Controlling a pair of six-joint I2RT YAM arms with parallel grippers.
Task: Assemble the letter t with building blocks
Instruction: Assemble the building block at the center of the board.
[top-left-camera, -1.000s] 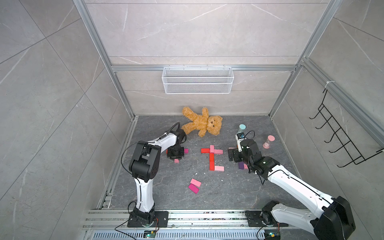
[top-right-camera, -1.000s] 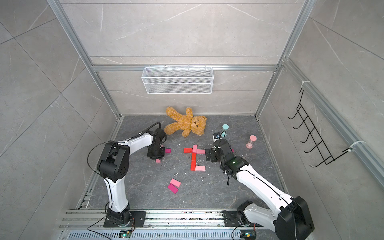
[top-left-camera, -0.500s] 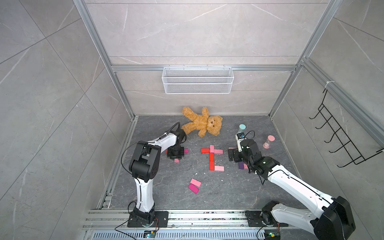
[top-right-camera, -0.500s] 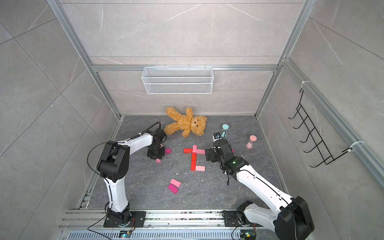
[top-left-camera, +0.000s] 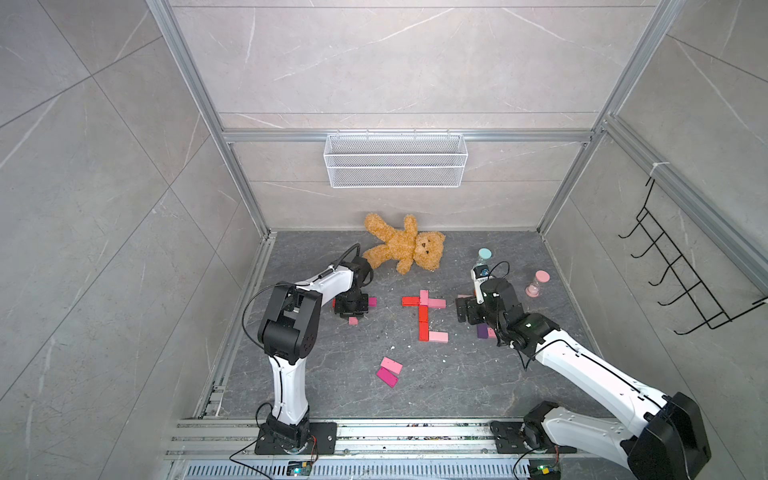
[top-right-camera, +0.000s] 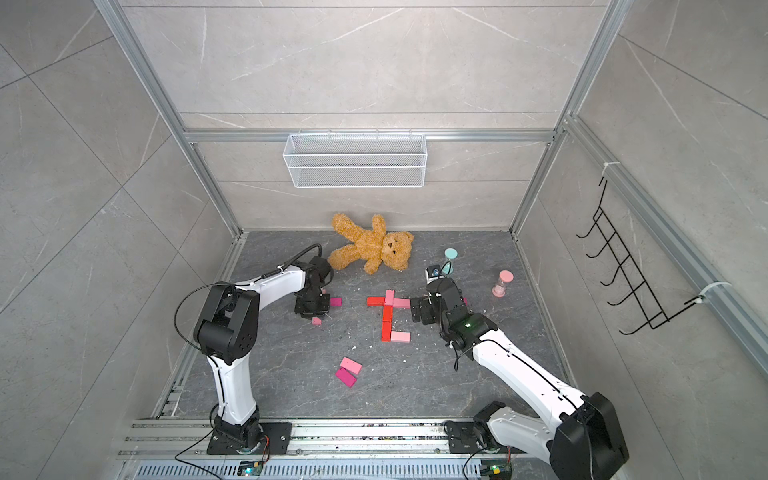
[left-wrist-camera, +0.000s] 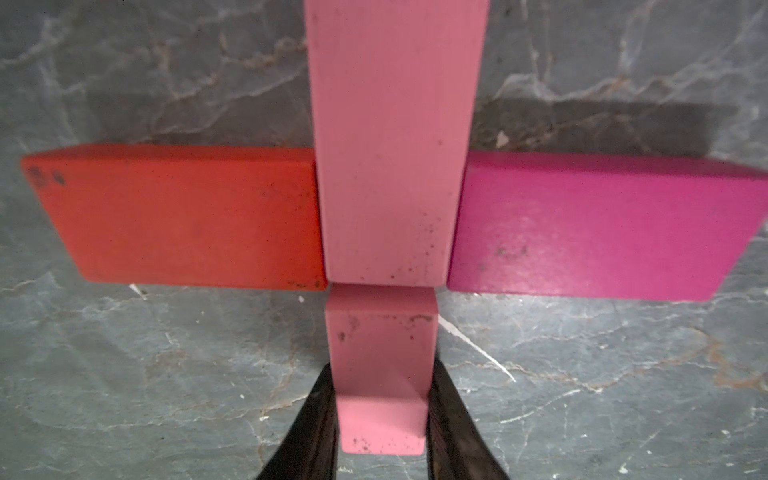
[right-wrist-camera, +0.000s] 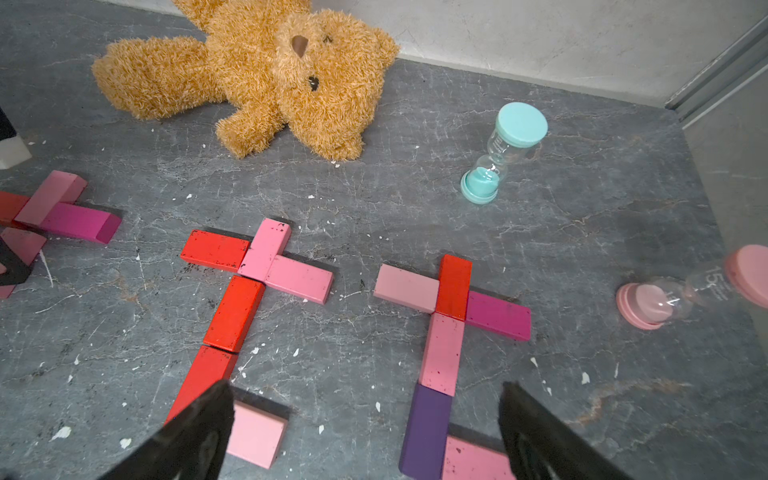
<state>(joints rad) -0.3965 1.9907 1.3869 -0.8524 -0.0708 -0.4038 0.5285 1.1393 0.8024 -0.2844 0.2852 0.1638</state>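
My left gripper (left-wrist-camera: 381, 386) is shut on a light pink block (left-wrist-camera: 380, 419), low over the floor. That block's far end meets a longer light pink block (left-wrist-camera: 395, 137), which has a red block (left-wrist-camera: 183, 220) and a magenta block (left-wrist-camera: 598, 232) at its sides. In a top view this group lies under the left gripper (top-left-camera: 351, 308). A t of red and pink blocks (top-left-camera: 424, 312) lies mid-floor. Another t with a purple block (right-wrist-camera: 426, 428) lies under my open right gripper (right-wrist-camera: 365, 432), which hovers between the two with nothing in it.
A loose pink block (top-left-camera: 391, 365) and a magenta one (top-left-camera: 387, 377) lie nearer the front. A teddy bear (top-left-camera: 405, 245) lies at the back, with a teal hourglass (top-left-camera: 483, 254) and a pink hourglass (top-left-camera: 537, 283) to the right. A wire basket (top-left-camera: 395, 166) hangs on the back wall.
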